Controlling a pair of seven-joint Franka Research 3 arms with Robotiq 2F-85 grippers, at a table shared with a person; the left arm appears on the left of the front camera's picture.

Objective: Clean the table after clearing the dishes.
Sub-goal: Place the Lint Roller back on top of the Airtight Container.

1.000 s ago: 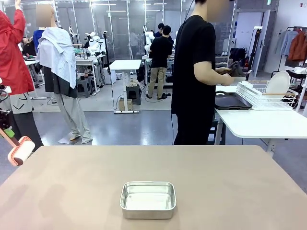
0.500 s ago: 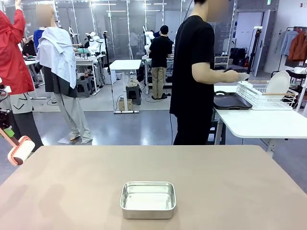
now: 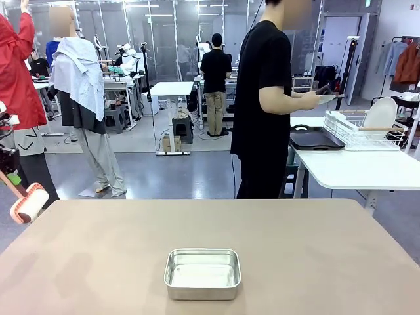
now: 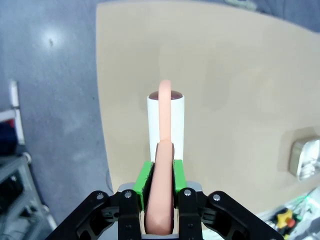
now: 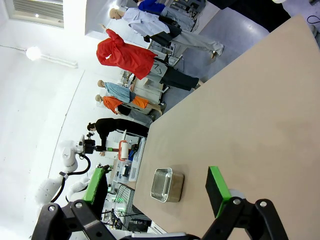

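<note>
Beige-brown and matte, the table (image 3: 315,243) spreads across the lower half of the front view, with one small rectangular steel pan (image 3: 202,273) near its near edge, about the middle; at the left edge of the table one lint roller (image 3: 27,203) with a white roll and a pink handle hangs tilted, its roll just above or at the table's corner, and a dark part of the left arm shows above it; beyond the far edge one person in a black shirt (image 3: 262,98) stands turned toward a white-topped side table (image 3: 357,167), hands (image 3: 308,100) raised with something dark in them; on that side table lie one dark brown tray (image 3: 316,138) and one white wire rack (image 3: 357,131) holding one white plate (image 3: 380,113) upright; whether more trays are stacked there cannot be told.

Seen from the left wrist, the left gripper (image 4: 160,192) has its green pads (image 4: 145,182) pressed against the pink handle of the lint roller (image 4: 166,125) from both sides, jaws clamped on it; the white roll points away from the gripper over the table's (image 4: 235,85) edge, with grey floor at the left; the steel pan (image 4: 305,159) sits at the right edge of the picture.

Rolled sideways, the right wrist view has the right gripper (image 5: 157,190) with its two green-padded fingers (image 5: 217,190) wide apart and nothing between them; it is above the table (image 5: 250,120), and the steel pan (image 5: 166,184) lies beyond the fingers.
</note>
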